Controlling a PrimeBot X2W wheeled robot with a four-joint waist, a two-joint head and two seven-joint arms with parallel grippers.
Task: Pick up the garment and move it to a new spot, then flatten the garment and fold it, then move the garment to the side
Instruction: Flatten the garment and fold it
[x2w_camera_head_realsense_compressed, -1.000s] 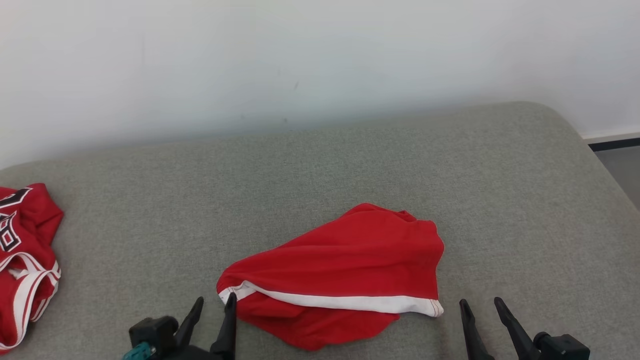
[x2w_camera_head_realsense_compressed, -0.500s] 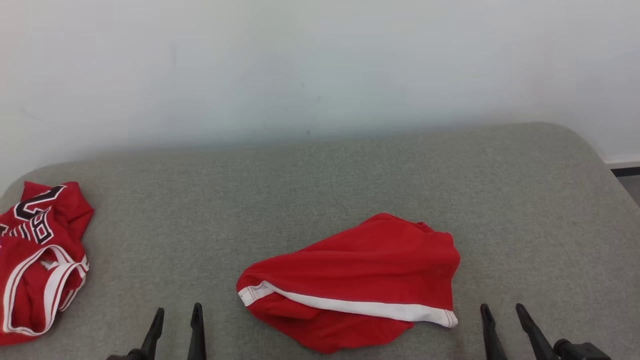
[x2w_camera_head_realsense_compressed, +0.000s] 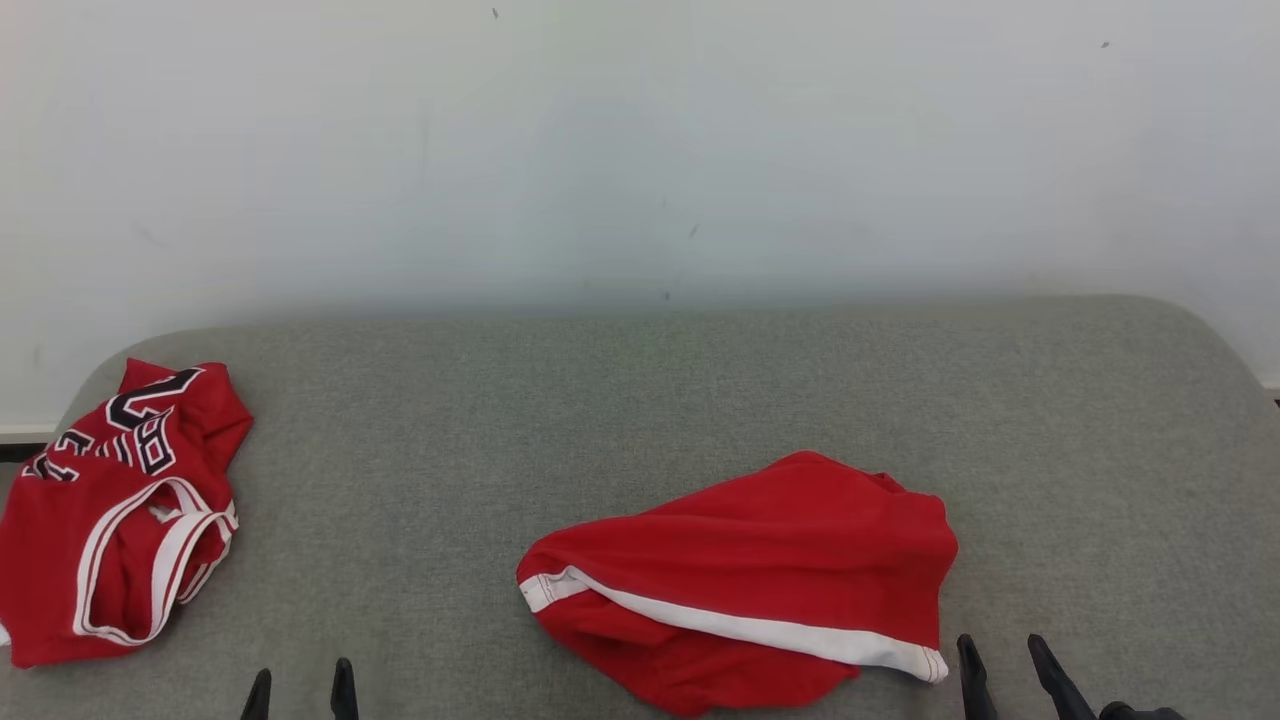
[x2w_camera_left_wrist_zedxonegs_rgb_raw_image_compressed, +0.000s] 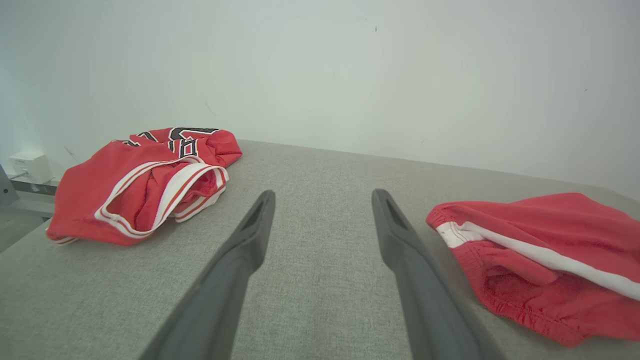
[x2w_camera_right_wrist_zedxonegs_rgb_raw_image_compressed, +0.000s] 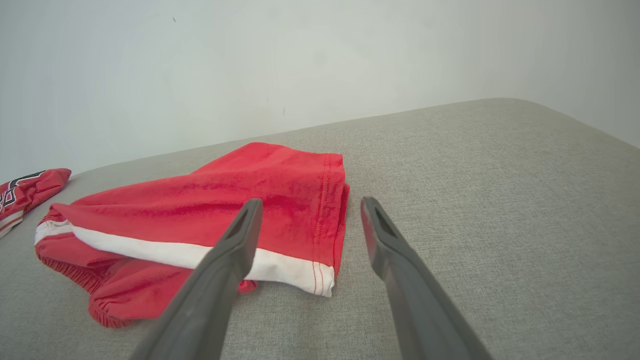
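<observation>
On the grey tabletop (x2w_camera_head_realsense_compressed: 600, 400), the red shorts (x2w_camera_head_realsense_compressed: 760, 570) lie in a loose, doubled-over heap right of centre, with the white stripe along their near edge. Our left pincer (x2w_camera_head_realsense_compressed: 300, 688) shows at the bottom edge of the head view, fingers apart and holding nothing. A second ago one of its fingertips sat right at the waistband end of the shorts; now it is well apart from them, off to the left. Our right pincer (x2w_camera_head_realsense_compressed: 1000, 655), also spread and empty, remains just beside the stripe's right-hand corner.

The whole head view has shifted as well, so our head has moved. More of the wall (x2w_camera_head_realsense_compressed: 640, 150) shows, and the red jersey (x2w_camera_head_realsense_compressed: 110, 540) at the left end of the tabletop has come fully into sight.

We judge that the shorts are released. They look rumpled rather than flat, so flattening and folding seem unfinished, and we need a fresh grasp before moving them aside.
</observation>
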